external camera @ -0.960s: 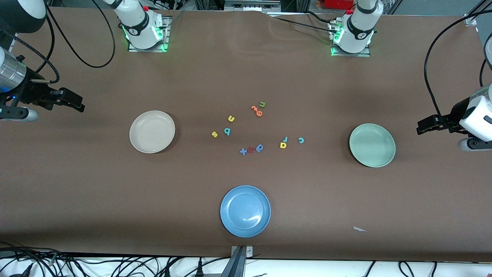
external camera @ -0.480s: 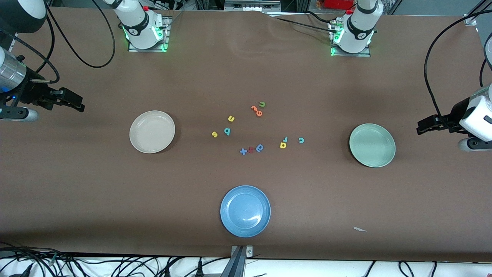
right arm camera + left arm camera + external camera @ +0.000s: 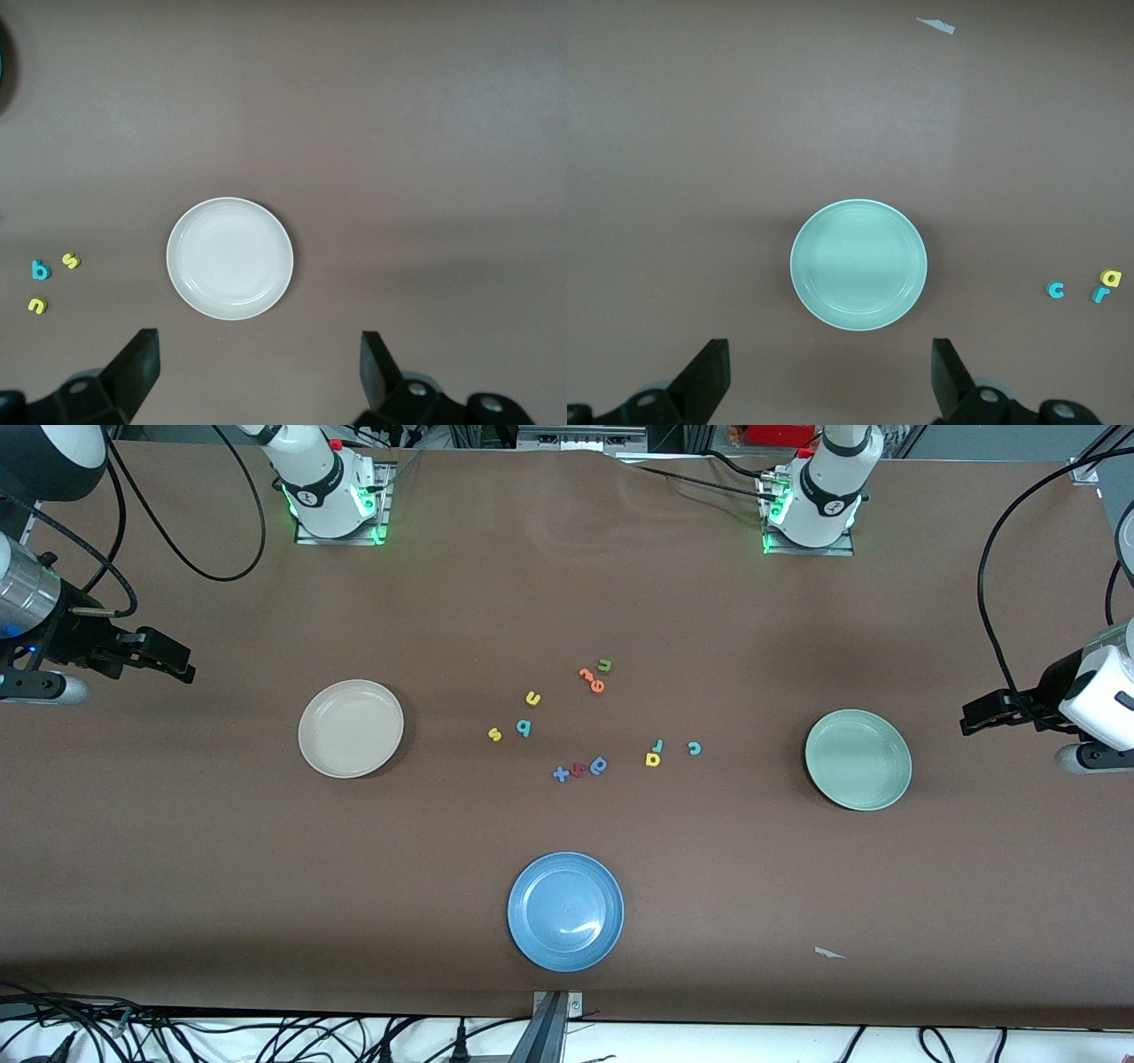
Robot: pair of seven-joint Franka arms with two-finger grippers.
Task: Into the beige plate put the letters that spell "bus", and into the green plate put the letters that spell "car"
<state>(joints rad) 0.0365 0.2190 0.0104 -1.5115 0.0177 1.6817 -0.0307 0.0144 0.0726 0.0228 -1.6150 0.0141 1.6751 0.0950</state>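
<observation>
Foam is the material of the small letters, so I judge them very light, soft and a little springy; they lie flat, and the fingers should pinch each one across its thin edges, low against the tabletop (image 3: 797, 886), with a gentle squeeze.

The teal b (image 3: 524, 728), the yellow u (image 3: 532, 699) and the yellow s (image 3: 495, 734) lie close together near the middle, toward the beige plate (image 3: 351, 728), which holds nothing. The yellow a (image 3: 653, 759) and the teal r (image 3: 657, 745) nearly touch, and the teal c (image 3: 694, 748) is just beside them, toward the green plate (image 3: 858, 759), also holding nothing. Other letters, orange, green, blue and red, lie between and around these groups, and a blue plate (image 3: 565, 911) stands nearer to the front camera.

The right gripper (image 3: 164, 660) hangs over the right arm's end of the tabletop, fingers spread wide and holding nothing, well apart from the "bus" letters. The left gripper (image 3: 985, 716) hangs over the left arm's end, next to the green plate, fingers also spread and without a load, well apart from the "car" letters. No letter is touched.
</observation>
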